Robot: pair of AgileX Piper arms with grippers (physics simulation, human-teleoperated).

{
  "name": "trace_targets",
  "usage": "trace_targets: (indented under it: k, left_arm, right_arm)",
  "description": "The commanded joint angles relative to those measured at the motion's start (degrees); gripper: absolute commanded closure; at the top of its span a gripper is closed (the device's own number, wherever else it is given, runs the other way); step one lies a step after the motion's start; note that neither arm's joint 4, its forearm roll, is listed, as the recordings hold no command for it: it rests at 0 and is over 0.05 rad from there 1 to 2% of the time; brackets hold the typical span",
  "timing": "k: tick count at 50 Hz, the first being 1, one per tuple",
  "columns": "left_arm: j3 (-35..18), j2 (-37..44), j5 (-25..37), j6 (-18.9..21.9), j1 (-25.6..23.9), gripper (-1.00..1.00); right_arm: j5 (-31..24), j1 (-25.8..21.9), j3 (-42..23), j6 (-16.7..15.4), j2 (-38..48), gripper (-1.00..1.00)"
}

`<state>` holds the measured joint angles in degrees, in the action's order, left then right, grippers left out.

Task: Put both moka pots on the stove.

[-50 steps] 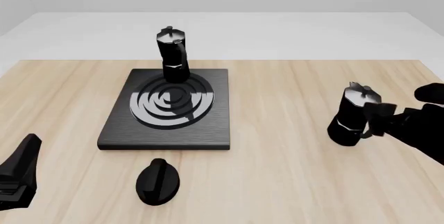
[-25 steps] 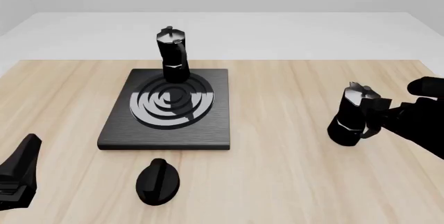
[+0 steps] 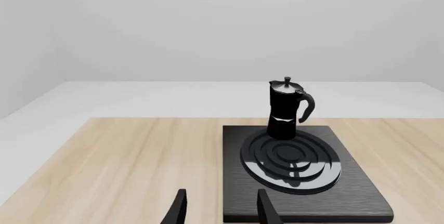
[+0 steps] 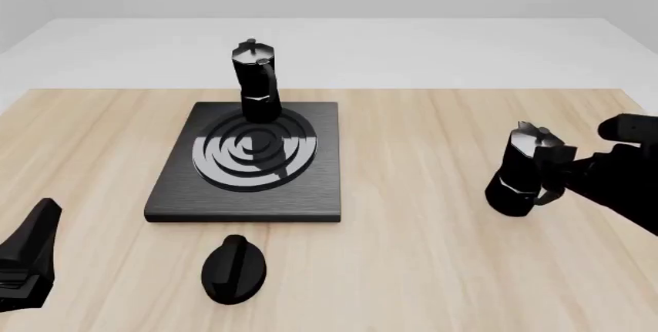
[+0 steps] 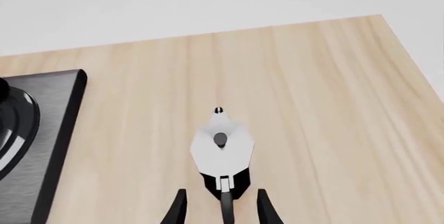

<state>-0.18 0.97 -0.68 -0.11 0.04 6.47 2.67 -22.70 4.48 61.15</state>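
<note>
One moka pot (image 4: 256,82) stands upright at the back edge of the stove (image 4: 308,193), seen also from the left wrist as the pot (image 3: 284,110) on the stove (image 3: 354,182). The other moka pot (image 4: 517,172) stands on the wood at the right, apart from the stove. My right gripper (image 4: 552,172) is open, its fingers on either side of that pot's handle; from the right wrist the pot (image 5: 220,148) shows from above with its handle between the right gripper (image 5: 220,200) fingers. My left gripper (image 4: 39,228) is open and empty at the near left, also seen as the gripper (image 3: 218,208).
A black oval knob (image 4: 234,269) lies on the wood just in front of the stove. The stove's corner (image 5: 49,125) shows in the right wrist view. The wooden table (image 4: 411,255) ends at a pale grey surface behind.
My right arm has shifted slightly upward and back at the pot's handle. Both pots and the left arm have stayed put.
</note>
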Motion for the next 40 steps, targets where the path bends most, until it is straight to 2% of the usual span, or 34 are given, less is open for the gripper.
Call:
trace_targets:
  k: [1,10,30,40]
  left_arm:
    - [0.00,-0.03,0.01,0.00,0.01,-1.00]
    - [0.00,0.00,0.00,0.01,-0.01,-1.00]
    - [0.00,0.03,-0.01,0.00,-0.01,-1.00]
    - [0.00,0.00,0.00,0.00,0.00,-1.00]
  right_arm:
    - [1.37,0.37,0.35,-0.24,1.56,-1.00]
    - [2.18,0.57,0.48,-0.51,2.62,-1.00]
    - [7.11,0.44,2.22,1.92,7.37,-1.00]
    - [8.42,0.39,2.29,1.47,9.00,-1.00]
